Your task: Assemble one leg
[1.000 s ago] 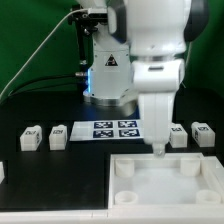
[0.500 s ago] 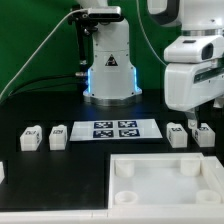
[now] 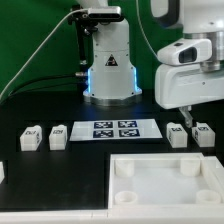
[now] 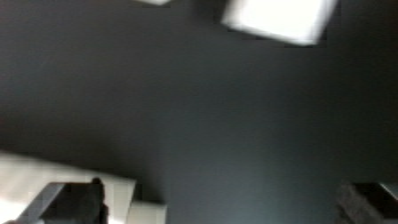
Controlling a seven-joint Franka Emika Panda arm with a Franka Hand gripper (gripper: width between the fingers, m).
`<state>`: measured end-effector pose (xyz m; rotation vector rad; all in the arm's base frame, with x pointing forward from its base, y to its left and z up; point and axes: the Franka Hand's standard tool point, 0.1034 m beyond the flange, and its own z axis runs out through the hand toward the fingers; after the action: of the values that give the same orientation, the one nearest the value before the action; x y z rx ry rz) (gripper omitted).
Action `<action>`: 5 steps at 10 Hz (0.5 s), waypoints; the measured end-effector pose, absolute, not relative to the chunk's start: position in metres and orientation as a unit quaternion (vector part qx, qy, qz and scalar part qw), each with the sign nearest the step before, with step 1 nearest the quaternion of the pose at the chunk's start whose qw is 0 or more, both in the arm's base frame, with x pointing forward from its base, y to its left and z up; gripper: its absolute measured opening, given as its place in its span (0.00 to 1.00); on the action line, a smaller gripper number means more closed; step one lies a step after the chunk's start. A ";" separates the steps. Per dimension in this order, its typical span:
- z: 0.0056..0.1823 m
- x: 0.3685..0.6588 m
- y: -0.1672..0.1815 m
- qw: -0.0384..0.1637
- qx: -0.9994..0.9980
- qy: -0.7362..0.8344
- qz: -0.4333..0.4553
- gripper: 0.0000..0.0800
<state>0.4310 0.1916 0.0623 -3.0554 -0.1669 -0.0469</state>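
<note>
Two small white legs with tags stand at the exterior view's right, one leg next to the other leg. Two more legs stand at the left. My gripper hangs just above the two right legs, touching neither. In the wrist view my gripper is open, its dark fingertips far apart with only dark table between them. A blurred white block and a white piece beside one fingertip show there; I cannot tell which parts they are.
The large white square tabletop with raised corner sockets lies at the front. The marker board lies in the middle. The arm's base stands behind it. A small white piece sits at the left edge.
The arm rose from over the tabletop and swung to the exterior view's right, over the two right legs. In the last half second it shifted only slightly.
</note>
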 end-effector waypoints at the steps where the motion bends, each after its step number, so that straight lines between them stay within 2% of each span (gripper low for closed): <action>1: 0.062 0.431 0.190 0.040 -0.998 -0.054 -0.009 0.81; 3: 0.061 0.428 0.187 0.033 -0.998 -0.058 0.016 0.81; 5: 0.060 0.417 0.183 0.016 -0.990 -0.031 0.134 0.81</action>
<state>0.4165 0.1826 0.0596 -3.0803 -0.0954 0.4180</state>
